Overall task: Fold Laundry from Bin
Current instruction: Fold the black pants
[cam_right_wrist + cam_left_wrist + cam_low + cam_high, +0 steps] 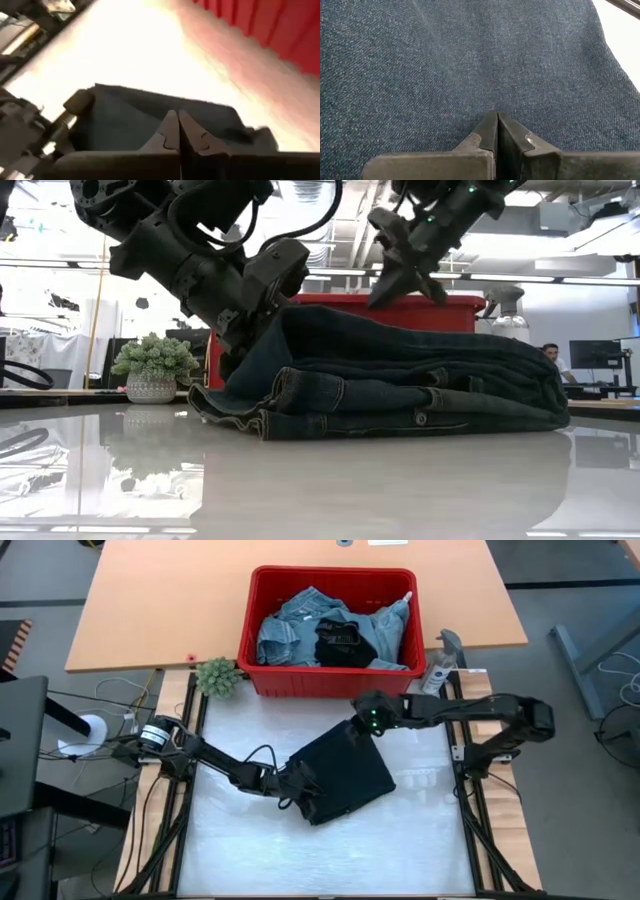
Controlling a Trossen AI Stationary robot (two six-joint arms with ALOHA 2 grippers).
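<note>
Overhead and table-level views of a folding task in progress. A dark denim garment [342, 776], folded into a compact, several-layered stack, lies on the white tabletop [300, 850] in front of the red bin [330, 675]. The bin stands at the far edge and holds the remaining laundry: light blue denim pieces [290, 630] with a black garment [340, 642] on top of them.

The left end effector [305, 785] rests at the near-left edge of the folded stack, its fingers [520, 145] clenched together with nothing between them, pressed against the denim weave. The right end effector [400, 280] hangs just above the stack's far corner, near the bin's front wall, likewise clenched and empty.

A small green plant [218, 677] sits left of the bin and a spray bottle [440, 665] right of it.

Handling judgement: the denim appears thick, fairly heavy for cloth and moderately stiff, so its folds should hold their shape, yet it stays limp enough to sag if lifted from one point. Seams and hems, visible as ridged edges in the low view, offer the firmest pinch points; two spaced grips along one edge would likely keep the layers from sliding apart.
</note>
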